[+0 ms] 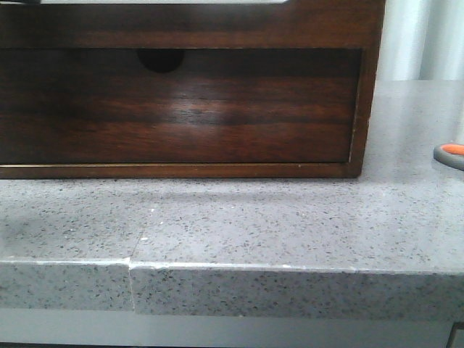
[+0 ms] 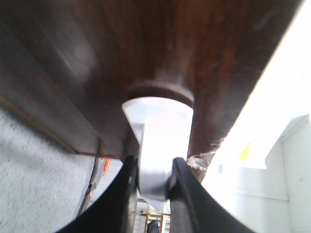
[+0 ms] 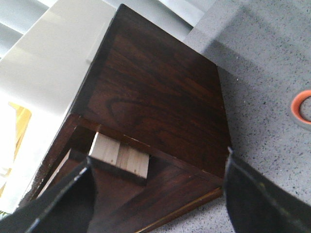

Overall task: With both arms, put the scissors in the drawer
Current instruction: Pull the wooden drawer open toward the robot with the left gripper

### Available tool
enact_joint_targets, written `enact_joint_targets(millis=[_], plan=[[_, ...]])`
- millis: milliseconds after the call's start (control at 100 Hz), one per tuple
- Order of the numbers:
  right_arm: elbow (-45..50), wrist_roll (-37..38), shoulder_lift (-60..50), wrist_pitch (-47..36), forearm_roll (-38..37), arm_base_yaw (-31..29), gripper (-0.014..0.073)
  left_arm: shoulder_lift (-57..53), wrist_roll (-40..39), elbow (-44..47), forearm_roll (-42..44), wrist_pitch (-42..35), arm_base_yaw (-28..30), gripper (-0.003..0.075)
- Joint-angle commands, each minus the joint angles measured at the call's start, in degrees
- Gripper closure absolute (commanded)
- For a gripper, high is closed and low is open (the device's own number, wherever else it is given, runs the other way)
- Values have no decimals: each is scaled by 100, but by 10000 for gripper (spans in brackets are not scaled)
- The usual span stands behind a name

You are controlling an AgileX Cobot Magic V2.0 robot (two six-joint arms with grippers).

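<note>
The scissors lie on the grey counter to the right of the cabinet; only a grey handle loop with orange lining shows. It also shows in the right wrist view and the left wrist view. The drawer is the dark strip at the cabinet's top; its cutout shows pale wood in the right wrist view. My right gripper is open and empty above the cabinet's front. My left gripper is close against dark wood with a rounded cutout; its fingers are near together with a blurred grey shape between.
A taller drawer front with a small semicircular notch fills the cabinet below. The speckled grey counter runs in front, with a seam and a front edge. The cabinet's top is white.
</note>
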Motion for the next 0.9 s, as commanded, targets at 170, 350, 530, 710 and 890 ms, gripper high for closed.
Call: enact_joint_targets(millis=[170,350,530,710,890], plan=[[-149,-49,67,-232,113,-34,106,-928,-69,285,-101,14,-349,740],[-149,-49,67,-236,113,-34,106,-1458,-270,439,-75,-31,-405,740],[-149,-49,67,-236,113,-34,106,-1801,-598,439,171,-96,-405,740],[-149,-49,67,-236,113,-34,106,-1922,-806,439,342,-110,-405,740],[-149,-49,67,-236,113,-34,106,-1930,-806,439,523,-87,-405,740]])
